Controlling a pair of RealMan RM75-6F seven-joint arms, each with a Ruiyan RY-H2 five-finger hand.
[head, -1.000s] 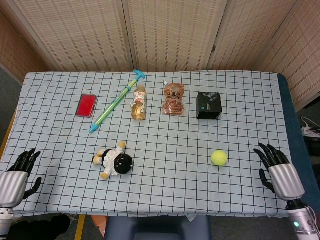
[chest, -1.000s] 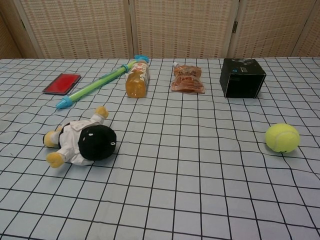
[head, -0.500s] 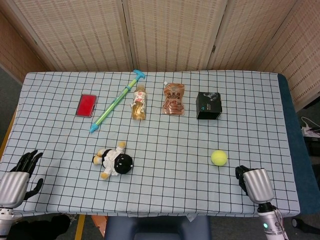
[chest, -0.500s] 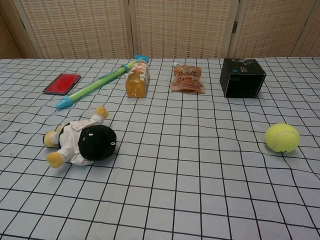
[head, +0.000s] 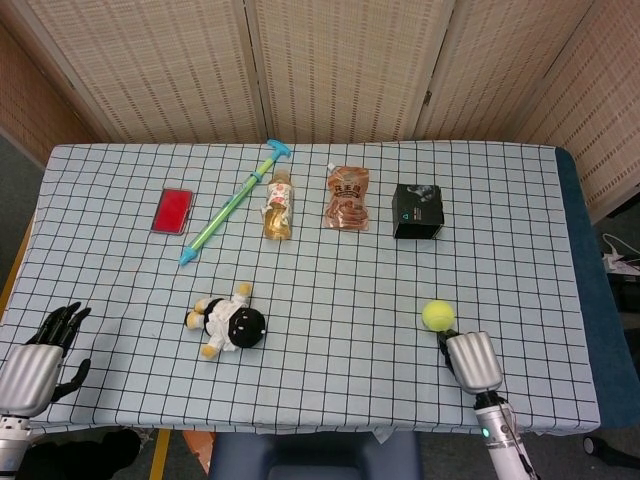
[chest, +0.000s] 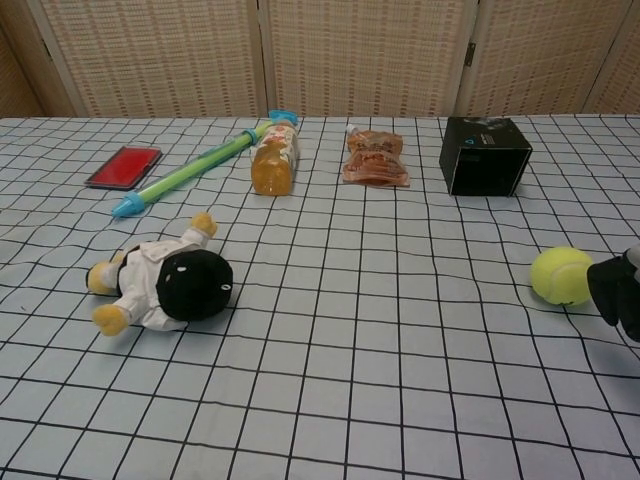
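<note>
Reaching for the ball (head: 437, 315) looks like the step in hand: the head view shows the right hand (head: 470, 360) just in front of it on the tabletop (head: 340, 290), finger spread hidden; left hand (head: 40, 352) idle, fingers apart. Chest view — dark fingers (chest: 615, 285) just beside the ball (chest: 564, 275), not gripping; closing round it comes next.

Print shows on the snack pouch (head: 347, 196) and black box (head: 417, 210), but none is legible.

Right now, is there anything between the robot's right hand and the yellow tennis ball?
No. In the chest view no bare checked tablecloth separates the right hand from the yellow tennis ball; the head view shows nothing there either.
</note>
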